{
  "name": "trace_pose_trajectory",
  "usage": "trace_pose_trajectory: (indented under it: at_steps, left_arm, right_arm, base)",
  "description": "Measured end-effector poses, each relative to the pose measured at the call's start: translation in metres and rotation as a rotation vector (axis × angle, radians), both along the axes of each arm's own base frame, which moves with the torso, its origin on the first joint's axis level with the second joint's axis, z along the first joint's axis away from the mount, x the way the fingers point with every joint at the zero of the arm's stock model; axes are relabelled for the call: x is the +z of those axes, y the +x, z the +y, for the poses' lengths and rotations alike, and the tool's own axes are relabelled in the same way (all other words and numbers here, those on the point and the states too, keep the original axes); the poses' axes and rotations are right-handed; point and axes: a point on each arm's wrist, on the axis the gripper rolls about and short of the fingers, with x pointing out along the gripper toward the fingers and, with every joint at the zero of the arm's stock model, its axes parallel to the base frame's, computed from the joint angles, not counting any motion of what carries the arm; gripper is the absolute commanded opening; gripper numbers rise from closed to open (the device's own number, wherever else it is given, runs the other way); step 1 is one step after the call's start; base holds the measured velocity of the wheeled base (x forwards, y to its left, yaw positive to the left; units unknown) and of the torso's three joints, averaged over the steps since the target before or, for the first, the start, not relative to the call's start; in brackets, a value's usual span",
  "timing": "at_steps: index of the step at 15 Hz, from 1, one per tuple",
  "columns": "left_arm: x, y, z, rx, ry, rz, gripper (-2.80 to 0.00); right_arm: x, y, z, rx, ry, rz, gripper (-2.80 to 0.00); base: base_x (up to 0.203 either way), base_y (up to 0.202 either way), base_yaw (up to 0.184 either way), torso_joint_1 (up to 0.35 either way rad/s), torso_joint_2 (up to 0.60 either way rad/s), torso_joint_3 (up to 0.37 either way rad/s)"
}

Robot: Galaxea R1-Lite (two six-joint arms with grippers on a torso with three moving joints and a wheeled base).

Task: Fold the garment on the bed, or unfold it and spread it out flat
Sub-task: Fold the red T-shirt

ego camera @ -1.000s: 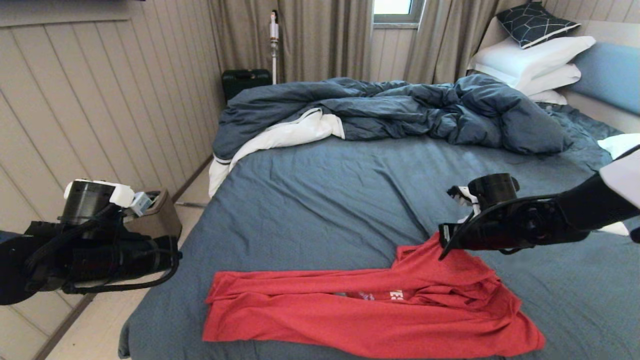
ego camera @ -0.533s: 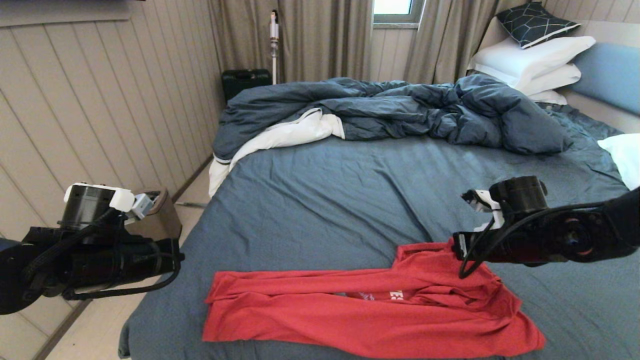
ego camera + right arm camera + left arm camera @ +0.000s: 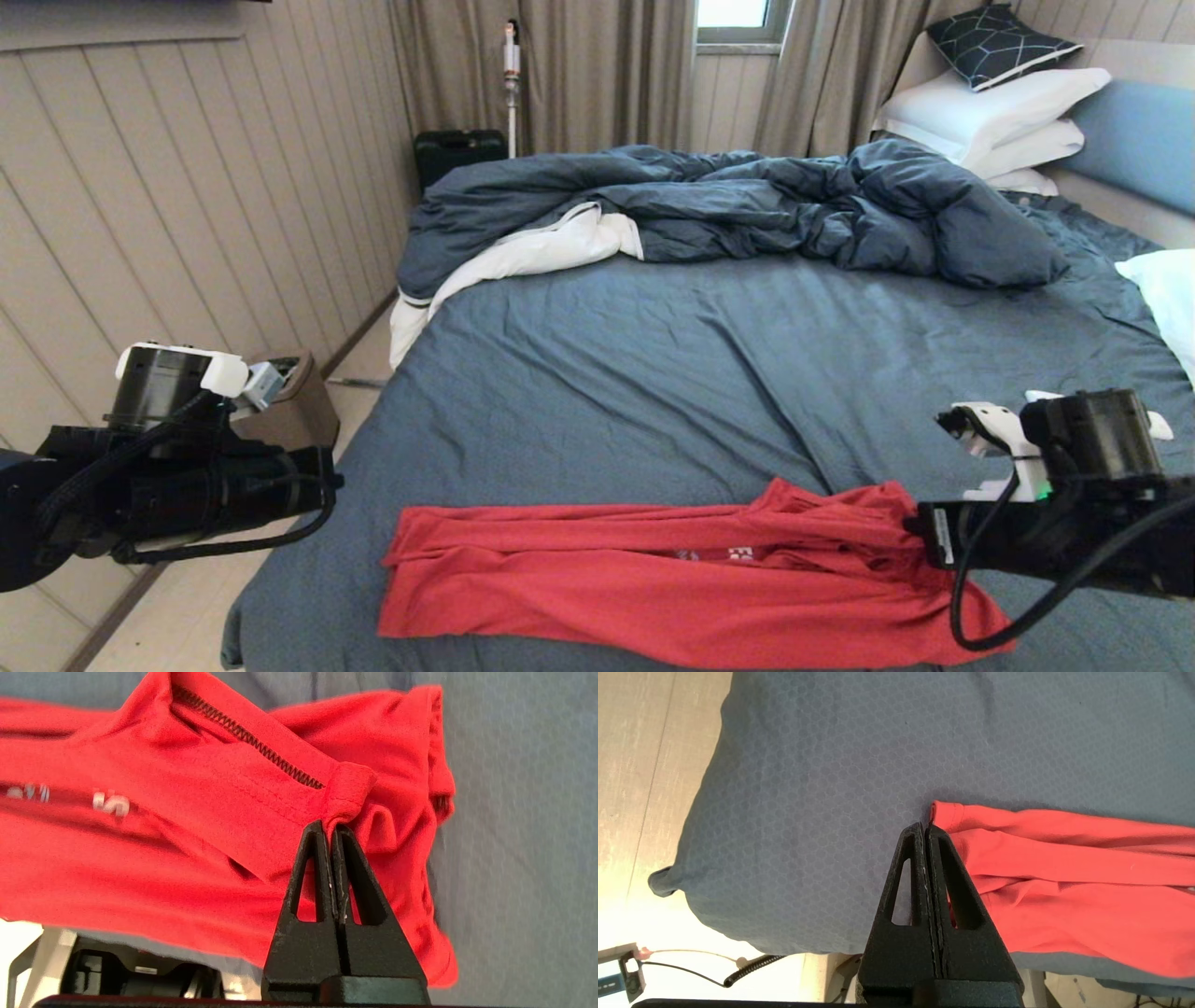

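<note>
A fold of the red garment [image 3: 196, 812] is pinched by the right gripper [image 3: 331, 830]. The garment is stretched along the bed's [image 3: 653, 373] near edge. Beside its other end, the left gripper [image 3: 926, 830] is pressed together, empty.

Red tee [image 3: 653, 583], folded lengthwise into a long narrow band w/ bits of white lettering showing, lies across near edge of the bed [image 3: 653, 373]. Its right end is bunched and lifted slightly off the slate-blue sheet; left end lies flat, near the bed's left corner.
</note>
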Motion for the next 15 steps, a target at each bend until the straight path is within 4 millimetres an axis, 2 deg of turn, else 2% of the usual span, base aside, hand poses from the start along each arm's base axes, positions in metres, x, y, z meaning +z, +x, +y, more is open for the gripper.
trace_pose_trajectory:
  at_steps: [7, 10, 11, 12, 15]
  left_arm:
    - [-0.002, -0.002, -0.001, -0.007, 0.003, 0.009, -2.80]
    - [-0.003, -0.001, -0.001, -0.008, 0.004, 0.012, -2.80]
    - [-0.003, -0.001, -0.001, -0.008, 0.004, 0.012, -2.80]
    - [-0.003, -0.001, -0.001, -0.008, 0.004, 0.014, -2.80]
    - [-0.004, -0.001, -0.002, -0.008, 0.004, 0.017, -2.80]
  right_arm:
    - [-0.023, -0.050, -0.002, 0.002, -0.003, 0.029, -2.80]
    - [-0.030, -0.058, -0.002, 0.003, -0.005, 0.049, -2.80]
    - [-0.031, -0.058, -0.002, 0.001, -0.005, 0.048, -2.13]
    - [-0.031, -0.057, -0.003, 0.000, -0.005, 0.036, 0.00]
    - [-0.030, -0.053, -0.003, -0.004, 0.000, -0.005, 0.00]
  base:
    - [0.000, 0.000, 0.000, 0.000, 0.00, 0.000]
    - [0.000, 0.000, 0.000, 0.000, 0.00, 0.000]
    - [0.000, 0.000, 0.000, 0.000, 0.00, 0.000]
    - [0.000, 0.000, 0.000, 0.000, 0.00, 0.000]
    - [0.000, 0.000, 0.000, 0.000, 0.00, 0.000]
